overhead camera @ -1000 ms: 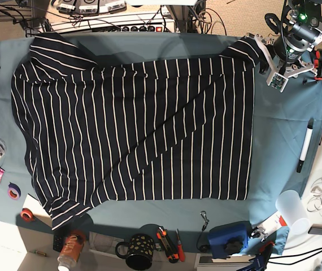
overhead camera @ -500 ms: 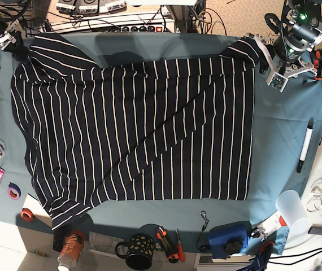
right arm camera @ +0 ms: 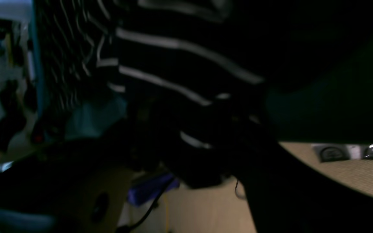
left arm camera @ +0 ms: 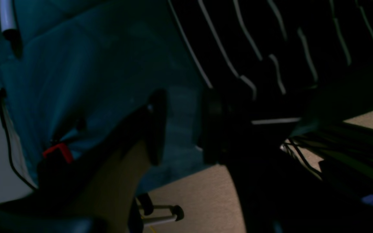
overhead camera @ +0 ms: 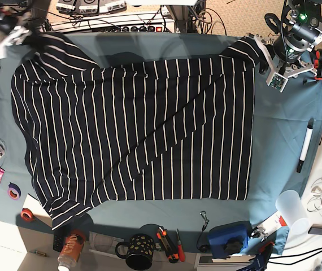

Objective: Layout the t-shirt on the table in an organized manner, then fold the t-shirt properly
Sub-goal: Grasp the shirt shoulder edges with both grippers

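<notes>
Standing apart, the two dark fingers (left arm camera: pixel 155 129) of the left gripper (left arm camera: pixel 183 126) show bare teal cloth in the gap between them, with nothing caught there. One finger sits right at the edge of a striped sleeve, though I cannot tell whether it touches the fabric. In the base view this gripper is at the far right corner of the table (overhead camera: pixel 279 141), just beside that sleeve.

The right gripper (overhead camera: pixel 14 36) is at the far left corner, blurred, close to the other sleeve. Its wrist view is very dark. Striped cloth fills the space in front of it, and I cannot tell how wide it stands or whether it has hold of the fabric.

The t-shirt (overhead camera: pixel 138 130) lies spread over the middle of the table, sleeves at the far corners on each side and at the near left. A diagonal fold line crosses its body from the near left towards the far right, and its right edge runs straight.

On the bare cloth to the right lies a marker pen (overhead camera: pixel 304 145), well apart from the shirt. A translucent cup (overhead camera: pixel 292 210) rests at the near right edge. A dotted mug (overhead camera: pixel 137 251) stands below the near edge.
</notes>
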Motion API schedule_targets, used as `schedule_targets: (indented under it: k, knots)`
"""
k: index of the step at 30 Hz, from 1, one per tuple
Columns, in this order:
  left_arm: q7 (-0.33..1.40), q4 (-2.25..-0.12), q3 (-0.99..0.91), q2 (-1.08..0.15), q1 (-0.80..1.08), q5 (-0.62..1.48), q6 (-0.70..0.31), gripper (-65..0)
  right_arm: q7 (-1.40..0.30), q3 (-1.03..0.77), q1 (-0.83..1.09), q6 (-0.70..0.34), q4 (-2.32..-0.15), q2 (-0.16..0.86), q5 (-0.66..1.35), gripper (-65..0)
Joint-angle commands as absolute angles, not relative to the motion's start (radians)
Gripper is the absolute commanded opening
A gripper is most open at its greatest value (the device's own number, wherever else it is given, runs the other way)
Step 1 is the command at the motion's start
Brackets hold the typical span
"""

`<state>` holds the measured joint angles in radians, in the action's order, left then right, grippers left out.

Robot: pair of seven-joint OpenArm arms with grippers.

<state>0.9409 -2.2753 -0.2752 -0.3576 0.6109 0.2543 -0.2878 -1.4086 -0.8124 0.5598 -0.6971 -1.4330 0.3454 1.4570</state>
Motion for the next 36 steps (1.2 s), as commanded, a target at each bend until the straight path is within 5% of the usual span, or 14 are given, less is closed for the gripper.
schedule_targets:
  k: [1,12,18,27,31,36]
  knots:
    - [0.924,-2.29,-0.278,-0.366,0.612,0.255,-0.287,-45.6,-1.396,-0.805,0.564,-0.698,-1.446,0.363,1.484,-38.4]
    - [0.922,-2.29,-0.278,-0.366,0.612,0.255,-0.287,-45.6,-1.396,-0.791,0.564,-0.698,-1.446,0.319,1.36,-39.4]
    - [0.907,-2.29,-0.278,-0.366,0.612,0.255,-0.288,-45.6,-1.396,-0.79,0.565,-0.698,-1.446,0.246,1.333,-65.0]
    - [0.795,-2.29,-0.278,-0.366,0.585,0.254,-0.351,-33.0,-1.396,-0.881,0.565,-0.698,-1.573,0.25,1.476,-65.0]
    - [0.942,-2.287,-0.278,-0.373,0.53,0.242,-0.564,-33.0,-1.396,-0.921,0.565,-0.698,-1.63,0.25,1.473,-65.0]
    - [0.942,-2.222,-0.278,-0.448,0.531,0.372,-0.656,-33.0,-1.396,-0.924,0.565,-0.698,-1.639,0.249,1.473,-65.0]
